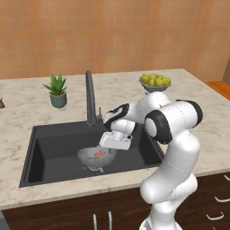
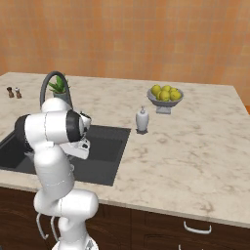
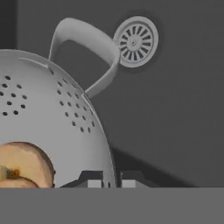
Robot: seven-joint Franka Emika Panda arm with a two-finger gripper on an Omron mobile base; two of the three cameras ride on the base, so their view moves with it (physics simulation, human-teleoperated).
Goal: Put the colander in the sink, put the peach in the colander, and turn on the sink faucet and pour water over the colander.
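Observation:
The silver colander [image 1: 96, 157] stands on the floor of the dark sink [image 1: 54, 148], right of its middle. The orange-pink peach [image 1: 99, 153] lies inside it. My gripper [image 1: 112, 147] is at the colander's right rim, pointing down. In the hand view the colander [image 3: 43, 109] spreads across the left side, with the peach [image 3: 22, 164] at the lower left. One loop handle [image 3: 87, 39] reaches towards the round drain [image 3: 135, 41]. The gripper [image 3: 112, 180] has its tips closed on the rim, holding it. The dark gooseneck faucet [image 1: 90, 96] rises behind the basin, with no water visible.
On the counter behind the sink stands a potted plant [image 1: 57, 90], and at the back right a grey bowl of yellow-green fruit [image 1: 155, 82]. A white soap dispenser [image 2: 142, 119] stands right of the basin. Small shakers [image 2: 13, 92] stand far left.

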